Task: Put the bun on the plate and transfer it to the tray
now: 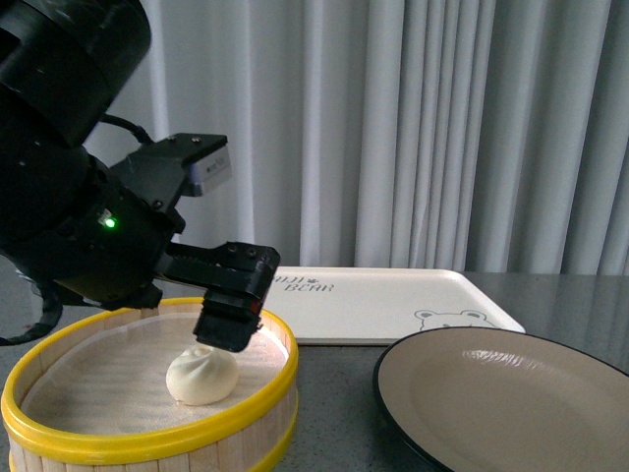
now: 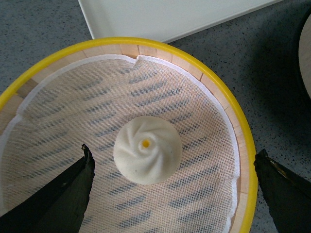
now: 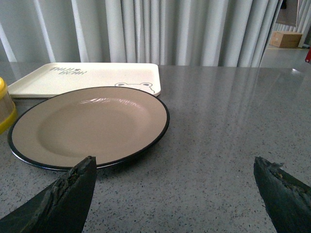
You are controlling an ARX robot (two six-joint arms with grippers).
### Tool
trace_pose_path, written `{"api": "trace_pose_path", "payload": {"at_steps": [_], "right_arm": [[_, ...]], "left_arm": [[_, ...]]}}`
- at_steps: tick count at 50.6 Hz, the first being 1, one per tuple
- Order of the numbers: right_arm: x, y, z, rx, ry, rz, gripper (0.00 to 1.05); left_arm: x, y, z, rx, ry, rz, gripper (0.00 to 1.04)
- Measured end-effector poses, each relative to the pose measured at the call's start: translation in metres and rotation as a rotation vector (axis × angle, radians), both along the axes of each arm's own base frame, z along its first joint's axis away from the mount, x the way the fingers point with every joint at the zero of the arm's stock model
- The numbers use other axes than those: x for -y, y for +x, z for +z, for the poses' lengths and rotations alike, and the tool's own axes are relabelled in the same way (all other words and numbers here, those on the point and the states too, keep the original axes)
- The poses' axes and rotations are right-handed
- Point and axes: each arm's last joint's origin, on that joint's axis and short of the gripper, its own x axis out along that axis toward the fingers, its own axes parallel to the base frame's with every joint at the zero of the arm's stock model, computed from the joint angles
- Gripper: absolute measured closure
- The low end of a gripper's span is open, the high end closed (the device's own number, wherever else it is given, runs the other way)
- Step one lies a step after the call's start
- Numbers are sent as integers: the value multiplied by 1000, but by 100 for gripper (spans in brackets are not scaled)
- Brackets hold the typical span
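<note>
A white pleated bun rests on the cloth liner of a yellow-rimmed steamer basket. My left gripper hangs open just above the bun, its dark fingers spread wide on either side without touching it. The beige, black-rimmed plate lies bare to the basket's right. Behind both sits the cream tray with its bear drawing. My right gripper is open over grey table beside the plate, holding nothing; it is outside the front view.
The grey speckled table stretches out beside the plate. White curtains hang behind the table. The left arm's dark bulk fills the front view's left side. A cardboard box sits far off beyond the curtain.
</note>
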Motion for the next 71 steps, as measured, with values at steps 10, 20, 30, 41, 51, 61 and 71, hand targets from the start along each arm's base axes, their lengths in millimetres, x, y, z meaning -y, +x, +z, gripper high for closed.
{"api": "trace_pose_path", "payload": {"at_steps": [10,20,30,41,51,61,71], "right_arm": [[0,0,0,0,0,0,9],[0,0,0,0,0,0,9],[0,0,0,0,0,0,9],[0,0,0,0,0,0,9],[0,0,0,0,0,0,9],[0,0,0,0,0,0,9],[0,0,0,0,0,0,9]], "left_arm": [[13,9,-13,-23,30,7,7],[16,18,-16,-18,40,21,7],[13,29,-20,-37,51,41,7],[5,36,-22,-53,60,65,7],[4,36,-23,-66,62,64,7],[4,36,-24,-68,65,61,7],[2,36,-25,-70,68,70,7]]}}
